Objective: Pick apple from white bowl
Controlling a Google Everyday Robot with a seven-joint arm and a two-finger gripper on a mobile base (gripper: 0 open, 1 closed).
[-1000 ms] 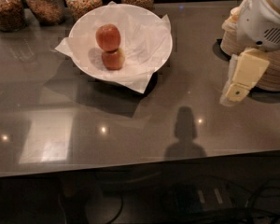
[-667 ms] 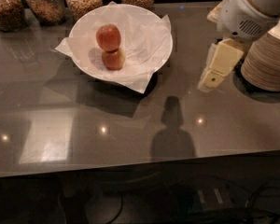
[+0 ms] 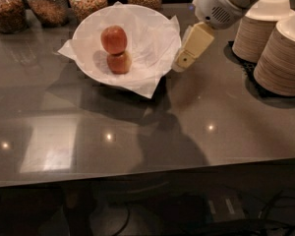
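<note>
The white bowl (image 3: 152,31), lined with crinkled white paper, stands at the back left of the grey counter. Two apples lie in it, touching. The red glossy apple (image 3: 113,39) is the farther one. A paler orange-tan apple (image 3: 119,62) lies just in front of it. My gripper (image 3: 183,62) hangs from the white arm at the bowl's right rim, above the counter and to the right of the apples. It holds nothing.
Two stacks of beige paper bowls (image 3: 280,43) stand at the right on a dark mat. Several glass jars (image 3: 49,4) of grains line the back edge behind the bowl. The counter's front edge runs along the bottom.
My gripper has moved left from the paper bowl stacks to the right rim of the white bowl. The apples have not moved.
</note>
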